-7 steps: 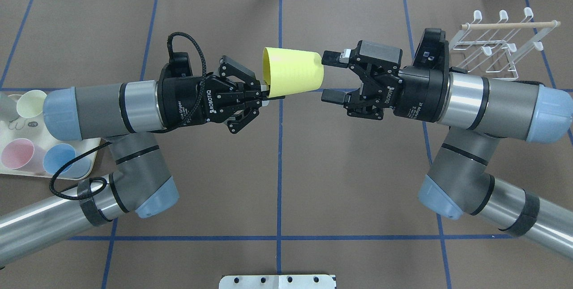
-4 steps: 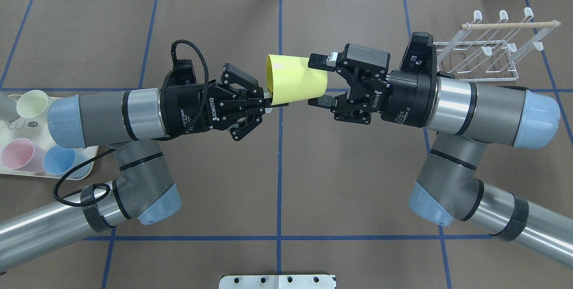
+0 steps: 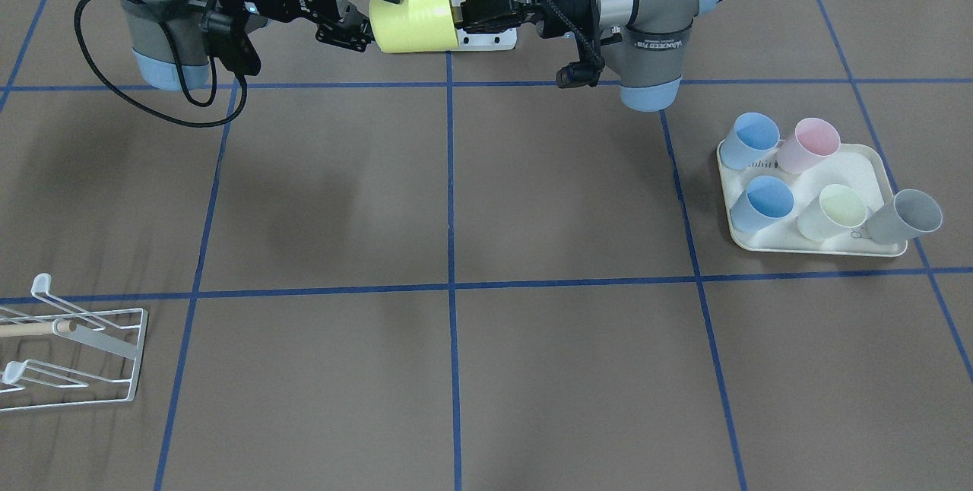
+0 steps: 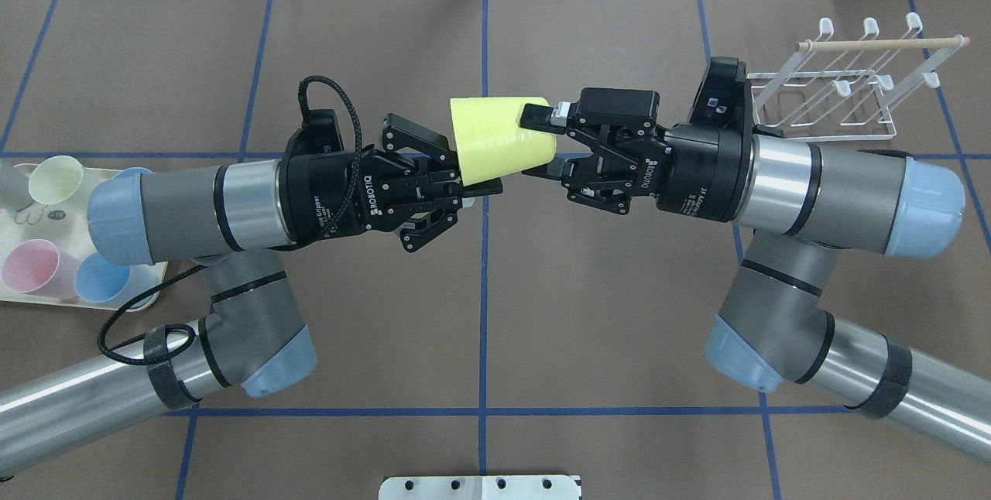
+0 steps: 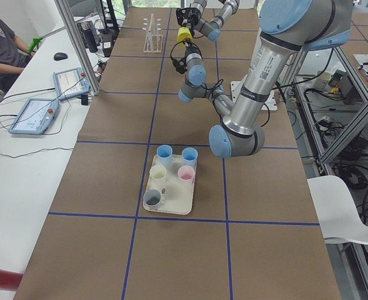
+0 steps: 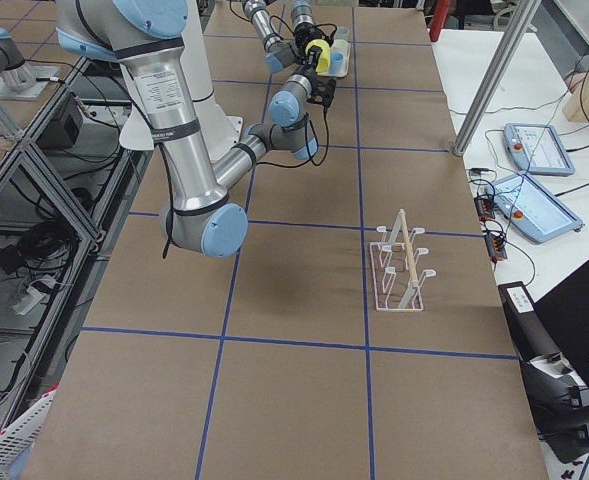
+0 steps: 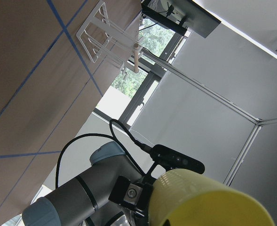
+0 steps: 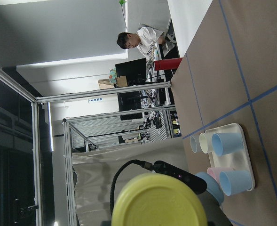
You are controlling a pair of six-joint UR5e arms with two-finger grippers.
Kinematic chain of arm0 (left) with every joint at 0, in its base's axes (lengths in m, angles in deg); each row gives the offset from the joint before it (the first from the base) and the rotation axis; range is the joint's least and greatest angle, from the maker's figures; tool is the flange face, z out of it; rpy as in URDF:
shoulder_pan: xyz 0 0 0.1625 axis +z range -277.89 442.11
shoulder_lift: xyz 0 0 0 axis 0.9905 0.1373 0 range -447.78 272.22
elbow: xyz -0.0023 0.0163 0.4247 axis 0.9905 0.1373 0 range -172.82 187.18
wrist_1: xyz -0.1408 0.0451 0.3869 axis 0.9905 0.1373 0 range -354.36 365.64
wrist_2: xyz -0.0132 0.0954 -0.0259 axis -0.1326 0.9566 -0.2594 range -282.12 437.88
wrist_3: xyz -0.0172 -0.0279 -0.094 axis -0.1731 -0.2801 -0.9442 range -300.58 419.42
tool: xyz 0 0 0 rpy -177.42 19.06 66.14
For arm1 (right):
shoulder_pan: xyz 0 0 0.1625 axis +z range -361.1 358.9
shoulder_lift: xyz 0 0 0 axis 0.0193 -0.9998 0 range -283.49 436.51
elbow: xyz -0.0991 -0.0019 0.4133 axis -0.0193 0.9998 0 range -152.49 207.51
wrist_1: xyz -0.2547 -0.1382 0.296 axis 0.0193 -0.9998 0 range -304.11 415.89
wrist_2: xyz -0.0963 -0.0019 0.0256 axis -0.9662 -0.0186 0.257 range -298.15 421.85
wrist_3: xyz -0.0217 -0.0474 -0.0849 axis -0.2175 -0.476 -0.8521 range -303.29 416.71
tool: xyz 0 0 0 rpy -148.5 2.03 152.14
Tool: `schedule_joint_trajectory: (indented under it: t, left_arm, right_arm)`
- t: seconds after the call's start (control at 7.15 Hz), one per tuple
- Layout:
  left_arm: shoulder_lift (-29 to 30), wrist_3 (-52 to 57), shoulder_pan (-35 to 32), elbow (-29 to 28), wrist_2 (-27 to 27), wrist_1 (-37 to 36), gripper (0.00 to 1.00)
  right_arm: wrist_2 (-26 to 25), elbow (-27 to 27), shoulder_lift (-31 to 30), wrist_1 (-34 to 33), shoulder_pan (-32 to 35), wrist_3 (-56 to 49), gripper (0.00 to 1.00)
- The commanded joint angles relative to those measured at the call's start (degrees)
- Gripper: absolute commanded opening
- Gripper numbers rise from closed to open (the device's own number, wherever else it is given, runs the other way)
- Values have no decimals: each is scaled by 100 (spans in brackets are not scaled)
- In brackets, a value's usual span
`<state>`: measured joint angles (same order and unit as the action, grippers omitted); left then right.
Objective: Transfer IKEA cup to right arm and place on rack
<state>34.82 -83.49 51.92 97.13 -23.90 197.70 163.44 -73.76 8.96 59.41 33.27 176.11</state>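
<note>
The yellow cup is held clear of the table, lying on its side between the two arms, over the centre blue tape line. Its wide open end faces the left arm and its narrow closed base faces the right arm. The left gripper is clamped on the rim, with one finger outside the wall and the other inside the mouth. The right gripper is closing around the base end, with one pad on the upper side of the wall and one on the lower side. The right wrist view shows the round yellow base directly ahead of the camera. The rack stands on the table on the robot's right, just beyond the right arm's wrist and well apart from the cup, with its wooden dowel across the top. A cream tray on the robot's left carries five further cups: two blue, one pink, one pale yellow and one grey.
</note>
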Motion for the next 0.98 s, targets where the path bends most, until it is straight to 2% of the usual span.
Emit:
schedule_joint_trajectory:
  t: [0.0,0.28,0.42,0.84]
  left_arm:
    - [-16,-9,65,83,106,7,100]
    - [-86,0,4,320,106,-20,100]
    - [-426,96,-48,330,97,15,100]
    - [-884,132,-740,348,36,6,100]
  right_arm:
    - [1,-25,-4,9,8,-13,17]
    - [-16,-7,-83,420,52,4,14]
    - [-16,-16,-196,465,148,4,14]
    - [-8,1,-968,931,656,22,16]
